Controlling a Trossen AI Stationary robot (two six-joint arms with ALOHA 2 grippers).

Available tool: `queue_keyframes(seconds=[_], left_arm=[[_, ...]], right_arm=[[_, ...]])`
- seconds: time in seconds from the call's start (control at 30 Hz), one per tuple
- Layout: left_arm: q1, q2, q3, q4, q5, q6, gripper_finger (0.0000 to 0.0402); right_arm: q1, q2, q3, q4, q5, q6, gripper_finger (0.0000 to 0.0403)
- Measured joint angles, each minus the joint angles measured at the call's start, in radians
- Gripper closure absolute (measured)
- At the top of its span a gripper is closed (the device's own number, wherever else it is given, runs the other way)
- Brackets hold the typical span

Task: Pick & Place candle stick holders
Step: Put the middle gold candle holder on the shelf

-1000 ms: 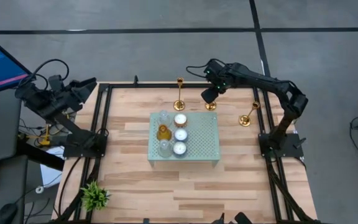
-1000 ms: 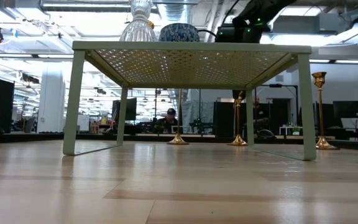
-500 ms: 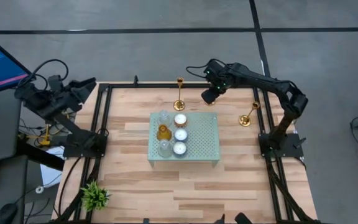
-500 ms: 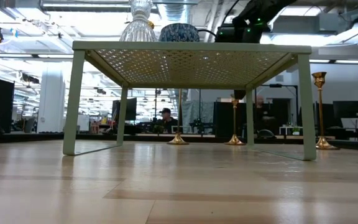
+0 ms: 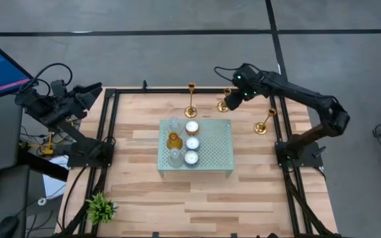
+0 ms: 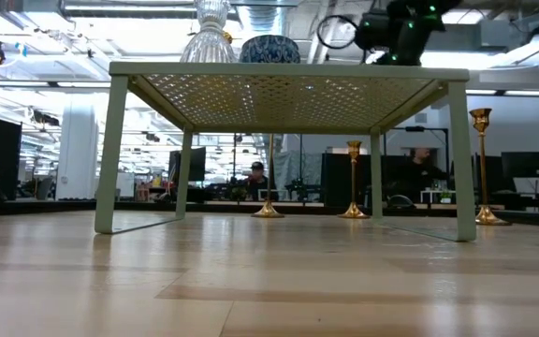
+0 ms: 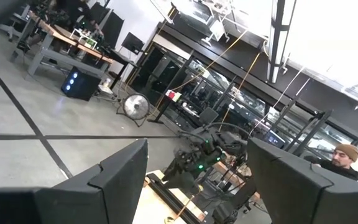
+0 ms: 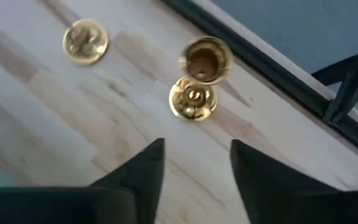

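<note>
**Right pincer lifted clear above the middle candlestick**

Above the far edge of the worktop (image 5: pixel 144 198), the right pincer (image 5: pixel 231 103) hangs with its fingers (image 8: pixel 143 169) spread and nothing between them; directly below and just ahead of it stands the middle candle stick holder (image 5: pixel 225 99), upright on the wood, its cup and round base seen from above in the right wrist view (image 8: pixel 196 78); pincer and holder are apart, not touching; in the low view the right pincer (image 6: pixel 396 33) sits high, above the level of the stand's top, while the same holder (image 6: pixel 353 180) stands free beneath it.

Further along the far edge, away from the right pincer toward the left arm's side, stands the tallest candle stick holder (image 5: pixel 191 99), also upright; on the pincer's other side, near the right arm's base, the third candle stick holder (image 5: pixel 266 121) stands on the worktop (image 6: pixel 481 167).

Nearer the table's middle than the pincer sits a pale green perforated stand (image 5: pixel 217 149) carrying glass cups (image 5: pixel 174 141) and white tealights (image 5: pixel 191 142).

The left pincer (image 5: pixel 91 89) waits off the worktop's left corner, well apart from all three holders; its fingers (image 7: pixel 114 180) are spread and hold nothing.
</note>
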Motion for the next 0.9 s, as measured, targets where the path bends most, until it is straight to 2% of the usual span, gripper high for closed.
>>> queue_keyframes(seconds=[0.13,0.23,0.53,0.9], left_arm=[[0.0,0.002,0.0,-0.002,0.0,0.0,0.0126],[0.0,0.002,0.0,-0.002,0.0,-0.003,0.0126],[0.0,0.002,0.0,0.002,-0.032,-0.003,0.0126],[0.0,0.002,0.0,0.006,-0.042,-0.011,0.0126]], right_arm=[[-0.01,-0.019,-0.115,0.147,-0.045,0.027,0.0164],[-0.008,-0.004,-0.173,0.233,-0.078,0.037,0.0146],[-0.023,0.092,-0.208,0.412,-0.102,0.013,0.0143],[-0.04,0.185,-0.208,0.472,-0.089,-0.036,0.0143]])
